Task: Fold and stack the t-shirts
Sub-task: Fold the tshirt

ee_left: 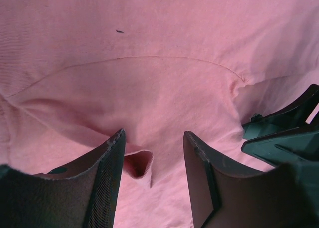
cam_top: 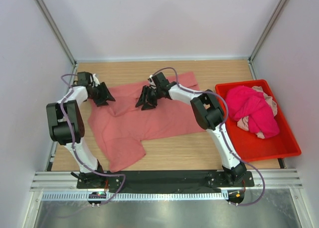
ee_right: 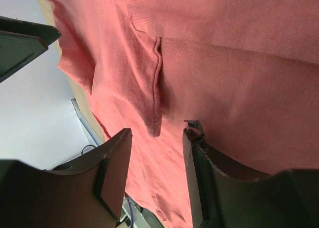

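1. Closest, the salmon t-shirt (cam_top: 149, 123) lies spread flat on the table (cam_top: 189, 148).
2. Then the left gripper (cam_top: 105, 97) and the right gripper (cam_top: 146, 101) are down at its far half, each with fingers apart around a small cloth fold.
3. At the right, the red bin (cam_top: 279, 149) holds a magenta t-shirt (cam_top: 251, 108).

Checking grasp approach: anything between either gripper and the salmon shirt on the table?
Nothing visible. The left gripper and right gripper are both open directly over the salmon shirt, with only its own cloth in the gap.
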{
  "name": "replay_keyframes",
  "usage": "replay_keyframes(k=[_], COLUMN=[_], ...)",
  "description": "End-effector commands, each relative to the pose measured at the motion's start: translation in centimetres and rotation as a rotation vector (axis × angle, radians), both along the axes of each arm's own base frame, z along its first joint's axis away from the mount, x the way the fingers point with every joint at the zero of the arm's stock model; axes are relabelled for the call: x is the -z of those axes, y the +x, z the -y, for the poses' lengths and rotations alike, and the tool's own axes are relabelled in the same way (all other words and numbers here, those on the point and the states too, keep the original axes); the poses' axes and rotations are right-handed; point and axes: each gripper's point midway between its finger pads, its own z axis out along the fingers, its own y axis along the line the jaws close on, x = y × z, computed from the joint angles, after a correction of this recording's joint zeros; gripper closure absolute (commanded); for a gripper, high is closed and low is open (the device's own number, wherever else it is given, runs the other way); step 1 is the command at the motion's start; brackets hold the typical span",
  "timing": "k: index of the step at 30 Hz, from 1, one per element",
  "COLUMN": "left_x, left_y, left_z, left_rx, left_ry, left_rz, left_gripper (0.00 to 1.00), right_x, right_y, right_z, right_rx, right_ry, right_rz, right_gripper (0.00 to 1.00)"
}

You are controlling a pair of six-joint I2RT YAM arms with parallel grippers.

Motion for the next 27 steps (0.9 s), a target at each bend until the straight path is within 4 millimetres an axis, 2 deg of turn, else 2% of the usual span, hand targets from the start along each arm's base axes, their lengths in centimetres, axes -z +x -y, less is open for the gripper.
replay_keyframes(k=[1,6,12,20,22,27], left_x=[-0.7,-0.8,-2.0,-4.6,-4.9,-3.6], left_y=[1.1,0.1,-0.5,-0.3,-0.5,-1.6], left_z=[1.2,1.5,1.2,-0.4,-0.4,-0.2], left_rx=[0.034,0.020,0.007,-0.040,-0.040,-0.038], left_ry=[-0.049,-0.051,-0.020,0.069,0.076,0.060], left_rz=[0.041,0.032,0.051,0.106,0.103,0.025], left_gripper=[0.49,0.51,0.51,0.39,0.40,0.44], right_x=[-2.0,-2.2,-1.9,-1.5,-1.3,-1.4], right_y=[1.0,1.3,1.1,1.1,1.0,1.1], right_z=[-0.9,-0.8,-0.6,-0.3,-0.4,-0.4], right_rx=[-0.004,0.002,0.002,0.003,0.002,0.006], right_ry=[0.049,0.057,0.051,0.046,0.046,0.053], right_rz=[0.041,0.045,0.038,0.030,0.028,0.027], right_gripper=[0.48,0.48,0.49,0.48,0.49,0.49])
